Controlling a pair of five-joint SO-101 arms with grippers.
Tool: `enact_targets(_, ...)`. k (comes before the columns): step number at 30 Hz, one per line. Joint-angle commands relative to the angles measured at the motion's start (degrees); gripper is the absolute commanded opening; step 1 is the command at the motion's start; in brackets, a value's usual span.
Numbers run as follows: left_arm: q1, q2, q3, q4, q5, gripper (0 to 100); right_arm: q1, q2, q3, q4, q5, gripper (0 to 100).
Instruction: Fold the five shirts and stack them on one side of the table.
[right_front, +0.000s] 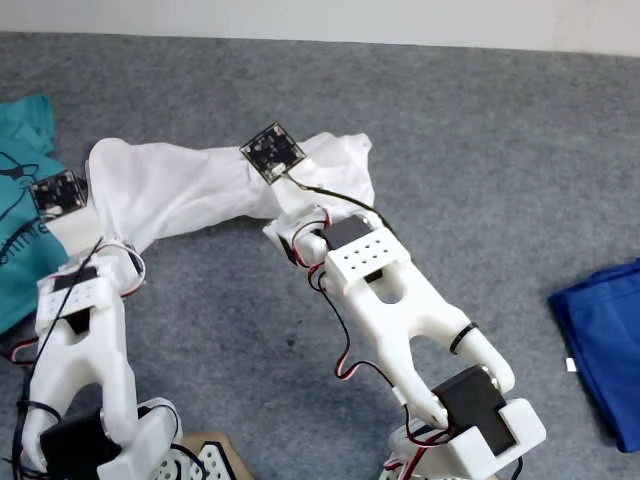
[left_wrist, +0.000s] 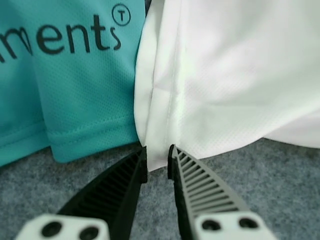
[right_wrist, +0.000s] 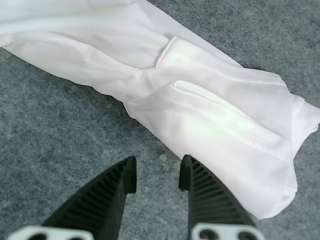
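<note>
White shirt (right_front: 190, 185) lies bunched in a long, curved band across the far-left part of the grey worktop (right_front: 480, 130), one end just beside a teal shirt (right_front: 20, 220) with dark lettering that sits at the left edge of the high view. The two garments' edges meet in the left wrist view. A blue shirt (right_front: 605, 340) lies well apart from both, at the right edge of the worktop, partly cut off.

Two white arms stand over the white shirt. The left arm (right_front: 75, 340) is at the end of the band nearest the teal shirt; the right arm (right_front: 400, 310) stands near the other, rumpled end, where stitched hems and folds show.

The left end effector (left_wrist: 157, 162) has its ribbed black jaws drawn close together, not yet clamped on a corner of the white shirt's hem. The right end effector (right_wrist: 157, 172) has its jaws apart over bare grey worktop, just beside the folded edge of the fabric and gripping nothing.
</note>
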Motion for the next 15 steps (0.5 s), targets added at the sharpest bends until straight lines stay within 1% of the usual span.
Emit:
enact_targets(1, -0.04, -1.45, 1.63, -4.48, -0.62, 10, -0.84, -3.21, -0.22, 0.22, 0.70, 15.6)
enact_targets(7, -0.04, -1.45, 1.98, -5.10, -0.62, 11, -0.84, -3.21, -0.22, 0.22, 0.79, 15.6)
enact_targets(9, -0.04, -1.45, 2.15, -5.10, -0.44, 16, -0.84, -3.21, -0.22, 0.22, 0.79, 15.6)
enact_targets(12, -0.04, -1.45, 2.68, -5.10, -0.09, 28, -0.84, -3.21, -0.22, 0.22, 0.79, 15.6)
enact_targets(13, -0.04, -1.45, 2.68, -5.10, 0.53, 30, -0.84, -3.21, -0.22, 0.22, 0.79, 15.6)
enact_targets(15, -0.04, -1.45, 2.86, -4.92, 1.93, 30, -0.75, -3.21, -0.22, 0.22, 0.79, 15.6)
